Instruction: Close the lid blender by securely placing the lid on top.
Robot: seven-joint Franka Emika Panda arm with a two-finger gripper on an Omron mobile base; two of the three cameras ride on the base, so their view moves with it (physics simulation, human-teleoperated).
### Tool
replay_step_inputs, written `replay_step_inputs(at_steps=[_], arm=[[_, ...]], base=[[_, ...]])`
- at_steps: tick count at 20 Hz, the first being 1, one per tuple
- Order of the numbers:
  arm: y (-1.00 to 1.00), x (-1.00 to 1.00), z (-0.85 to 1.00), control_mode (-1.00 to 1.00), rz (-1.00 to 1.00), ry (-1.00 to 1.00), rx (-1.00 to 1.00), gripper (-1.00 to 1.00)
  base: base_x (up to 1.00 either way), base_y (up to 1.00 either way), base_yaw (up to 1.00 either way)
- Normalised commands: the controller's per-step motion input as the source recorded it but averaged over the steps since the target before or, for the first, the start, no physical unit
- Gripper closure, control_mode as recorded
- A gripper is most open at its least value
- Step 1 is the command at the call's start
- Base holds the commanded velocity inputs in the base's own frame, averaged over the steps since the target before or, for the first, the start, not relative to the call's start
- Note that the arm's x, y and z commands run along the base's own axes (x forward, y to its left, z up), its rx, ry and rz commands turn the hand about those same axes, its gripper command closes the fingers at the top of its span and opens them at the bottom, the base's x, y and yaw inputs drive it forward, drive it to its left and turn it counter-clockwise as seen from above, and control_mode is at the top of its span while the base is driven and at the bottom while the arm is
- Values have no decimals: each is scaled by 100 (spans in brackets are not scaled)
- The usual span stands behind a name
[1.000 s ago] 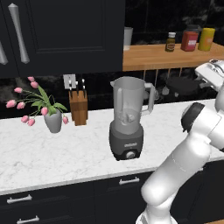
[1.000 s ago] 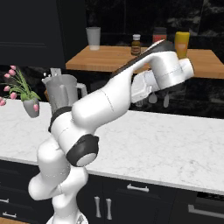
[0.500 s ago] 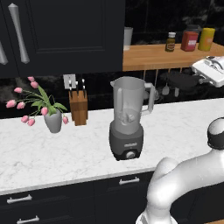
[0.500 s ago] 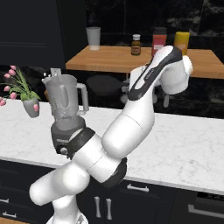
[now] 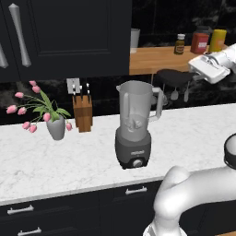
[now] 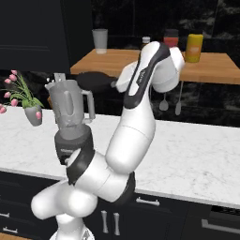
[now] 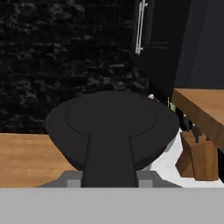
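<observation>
Lid: the black lid [image 5: 174,77] hangs in the air, flat, to the right of the blender [image 5: 135,127] and about level with its mouth; in the hand view it [image 7: 112,125] sits right in front of the camera, tab toward the hand.
Gripper: the gripper [image 5: 193,76] is closed narrow on the lid's tab, carrying the lid out ahead of it toward the left.
What has changed: over the last second the arm has swung hard. The hand, which was far right at the edge of the left base view, now is in front of the wooden shelf [image 5: 156,58], and the lid has come leftward with it. In the right base view the lid [image 6: 96,80] now lies just right of the jar's rim.
Blender: it stands where it was on the marble counter [image 5: 55,156], mouth open, nothing on top.
Meaning: I judge the carry nearly over. The lid is still beside the jar, not above it, so a short move left, then a level lowering, remains.
Risk: the jar's handle faces the lid, and a tilted disc could catch the rim.
</observation>
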Motion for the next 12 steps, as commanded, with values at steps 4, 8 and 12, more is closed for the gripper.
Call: replay_step_inputs(at_steps=[4,8,12], arm=[[60,-6,37,-100,-14,0,0,100],[60,-4,29,-100,-13,0,0,100],[56,0,11,-100,-12,0,-1,100]], base=[[0,0,0],[0,0,0],[0,0,0]])
